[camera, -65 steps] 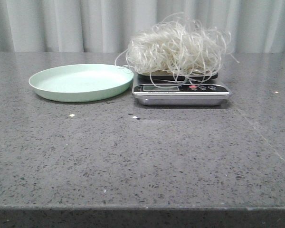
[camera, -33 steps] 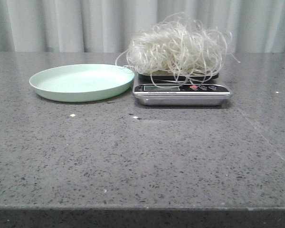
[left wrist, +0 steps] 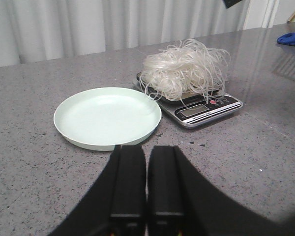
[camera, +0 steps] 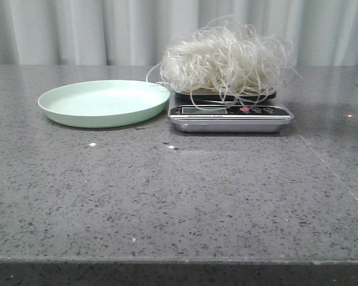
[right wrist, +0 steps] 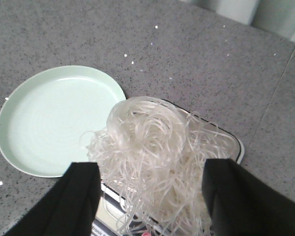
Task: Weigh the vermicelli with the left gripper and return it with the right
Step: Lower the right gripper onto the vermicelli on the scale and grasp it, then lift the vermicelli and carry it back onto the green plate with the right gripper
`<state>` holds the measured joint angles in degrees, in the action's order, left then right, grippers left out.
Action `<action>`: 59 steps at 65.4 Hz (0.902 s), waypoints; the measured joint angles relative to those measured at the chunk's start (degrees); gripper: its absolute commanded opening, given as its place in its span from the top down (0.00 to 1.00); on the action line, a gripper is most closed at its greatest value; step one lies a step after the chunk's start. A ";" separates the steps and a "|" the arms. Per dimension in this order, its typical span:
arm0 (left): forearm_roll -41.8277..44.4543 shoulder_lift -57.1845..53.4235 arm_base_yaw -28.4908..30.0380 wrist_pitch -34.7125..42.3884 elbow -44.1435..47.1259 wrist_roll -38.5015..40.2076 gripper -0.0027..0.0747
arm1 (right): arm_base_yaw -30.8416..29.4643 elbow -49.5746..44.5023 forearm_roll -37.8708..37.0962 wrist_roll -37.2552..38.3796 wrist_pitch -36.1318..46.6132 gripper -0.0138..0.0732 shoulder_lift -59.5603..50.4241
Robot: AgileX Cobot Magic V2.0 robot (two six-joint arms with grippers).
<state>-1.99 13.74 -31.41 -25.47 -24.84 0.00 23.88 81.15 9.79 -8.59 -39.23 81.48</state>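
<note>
The vermicelli (camera: 224, 58), a fluffy whitish tangle, lies on the kitchen scale (camera: 230, 117) right of the empty pale green plate (camera: 103, 102). Neither gripper shows in the front view. In the left wrist view my left gripper (left wrist: 147, 150) is shut and empty, low over the table, on the near side of the plate (left wrist: 107, 116); the vermicelli (left wrist: 183, 69) and scale (left wrist: 209, 105) are beyond it. In the right wrist view my right gripper (right wrist: 150, 169) is open above the vermicelli (right wrist: 155, 160), one finger on each side of the tangle, with the plate (right wrist: 54, 118) beside it.
The grey speckled table (camera: 179, 196) ends at its front edge near the bottom of the front view. A pale curtain (camera: 77, 30) hangs behind the table. A blue cloth (left wrist: 291, 39) lies far off in the left wrist view.
None on the table: the vermicelli, scale and plate stay put. The front view has shifted very slightly.
</note>
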 measured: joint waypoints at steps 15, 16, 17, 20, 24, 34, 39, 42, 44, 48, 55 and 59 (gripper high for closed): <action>0.00 0.00 0.00 0.00 0.00 0.00 0.80 | 0.13 8.08 -0.72 -0.38 -6.02 0.21 13.21; 0.00 0.00 0.00 0.00 0.00 0.00 0.80 | 0.13 8.32 -0.84 -0.37 -6.36 0.21 13.81; 0.00 0.00 0.00 0.00 0.00 0.00 0.80 | 0.13 8.54 -0.99 -0.37 -6.68 0.21 14.38; 0.00 0.00 0.00 0.00 0.00 0.00 0.80 | 0.13 8.84 -1.18 -0.40 -7.39 0.21 16.01; 0.00 0.00 0.00 0.00 0.00 0.00 0.80 | 0.13 9.24 -1.33 -0.88 -8.29 0.21 18.18; 0.00 0.00 0.00 0.00 0.00 0.00 0.80 | 0.13 10.06 -2.23 -1.78 -8.10 0.24 21.66; 0.00 0.00 0.00 0.00 0.00 0.00 0.80 | 0.13 10.45 -2.98 -2.01 -8.08 0.37 22.47; 0.00 0.00 0.00 0.00 0.00 0.00 0.80 | 0.13 10.67 -3.44 -2.13 -8.08 0.47 22.77; 0.00 0.00 0.00 0.00 0.00 0.00 0.80 | 0.15 10.67 -3.66 -2.13 -8.08 0.58 22.92; 0.00 0.00 0.00 0.00 0.00 0.00 0.80 | 0.15 10.86 -4.14 -2.16 -7.97 0.69 23.17; 0.00 0.00 0.00 0.00 0.00 0.00 0.80 | 0.25 11.99 -4.14 -2.16 -8.95 0.64 23.43; 0.00 0.00 0.00 0.00 0.00 0.00 0.80 | 0.25 13.65 -4.14 -2.16 -10.84 0.64 23.74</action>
<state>-1.99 13.74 -31.41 -25.47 -24.84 0.00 24.13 94.80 5.65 -10.75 -50.06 105.21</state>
